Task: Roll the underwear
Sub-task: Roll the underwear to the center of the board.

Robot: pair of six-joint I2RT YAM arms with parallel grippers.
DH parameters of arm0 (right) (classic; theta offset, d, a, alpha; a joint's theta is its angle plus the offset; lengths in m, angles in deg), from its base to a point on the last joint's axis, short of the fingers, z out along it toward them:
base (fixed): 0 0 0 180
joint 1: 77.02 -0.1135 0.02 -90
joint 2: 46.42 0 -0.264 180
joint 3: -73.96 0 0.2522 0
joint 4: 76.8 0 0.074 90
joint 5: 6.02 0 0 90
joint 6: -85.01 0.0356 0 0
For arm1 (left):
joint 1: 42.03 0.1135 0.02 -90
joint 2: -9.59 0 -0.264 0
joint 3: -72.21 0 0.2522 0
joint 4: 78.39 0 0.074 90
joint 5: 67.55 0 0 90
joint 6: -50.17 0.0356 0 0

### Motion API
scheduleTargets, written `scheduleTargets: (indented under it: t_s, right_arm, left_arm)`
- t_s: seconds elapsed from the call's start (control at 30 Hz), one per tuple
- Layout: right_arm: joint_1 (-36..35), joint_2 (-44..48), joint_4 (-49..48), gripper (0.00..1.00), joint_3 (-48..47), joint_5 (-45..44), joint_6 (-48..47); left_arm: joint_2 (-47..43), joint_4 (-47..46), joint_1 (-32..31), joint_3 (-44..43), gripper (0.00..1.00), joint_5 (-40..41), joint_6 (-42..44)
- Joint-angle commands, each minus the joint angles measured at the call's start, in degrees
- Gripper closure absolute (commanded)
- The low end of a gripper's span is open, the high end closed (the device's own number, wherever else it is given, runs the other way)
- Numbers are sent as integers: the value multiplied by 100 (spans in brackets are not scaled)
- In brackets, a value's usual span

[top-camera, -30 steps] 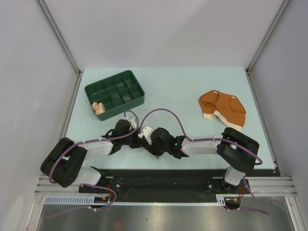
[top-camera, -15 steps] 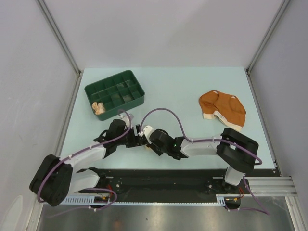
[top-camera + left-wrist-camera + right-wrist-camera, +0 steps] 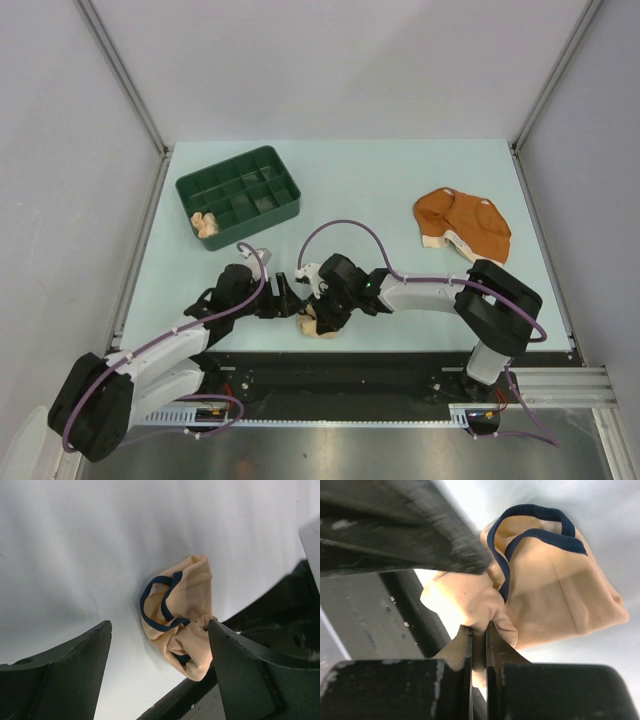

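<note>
A cream underwear (image 3: 316,326) with dark trim lies bunched at the table's near edge, between the two arms. My right gripper (image 3: 324,310) is shut on a fold of it (image 3: 479,627); the rest of the cloth (image 3: 555,595) spreads out beyond the fingers. My left gripper (image 3: 285,298) stands open just left of it, and the garment (image 3: 185,605) lies near its right finger (image 3: 240,665) with nothing pinched. A rust-orange underwear (image 3: 462,222) with cream edging lies flat at the right. A pale peach one (image 3: 206,224) sits rolled in a corner compartment of the tray.
The dark green compartment tray (image 3: 226,166) stands at the back left. The black mounting rail (image 3: 330,365) runs right along the near edge, just in front of the cream garment. Grey walls close in the table on three sides.
The left gripper has opened and moved slightly to the left. The right gripper has shut on the cream underwear, which now shows at the near edge.
</note>
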Motion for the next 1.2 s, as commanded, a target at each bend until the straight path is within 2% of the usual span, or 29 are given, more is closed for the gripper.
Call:
scheduleTargets:
  t_s: [0.0,0.2,0.4,0.57,0.9,1.17]
  right_arm:
    - [235,-311,559,100,-200,1209,177]
    - [534,-812,779,100,-613,1745,80]
    - [814,-1225,867,100,-903,2123,124]
    - [964,-1454,885,100,-1009,2290,177]
    - [1079,-1788,858,100,-1141,2660,238]
    - [1114,-1815,858,100,-1176,2748,238]
  left_arm:
    - [-439,-465,-67,311,18,-93,127]
    - [-651,-825,-392,575,18,-374,215]
    - [-1037,-870,-815,794,18,-85,224]
    - [-1222,-887,-832,979,24,-58,145]
    - [-932,-1379,-885,1155,30,12,57]
    - [-528,-2082,-894,1340,46,126,-215]
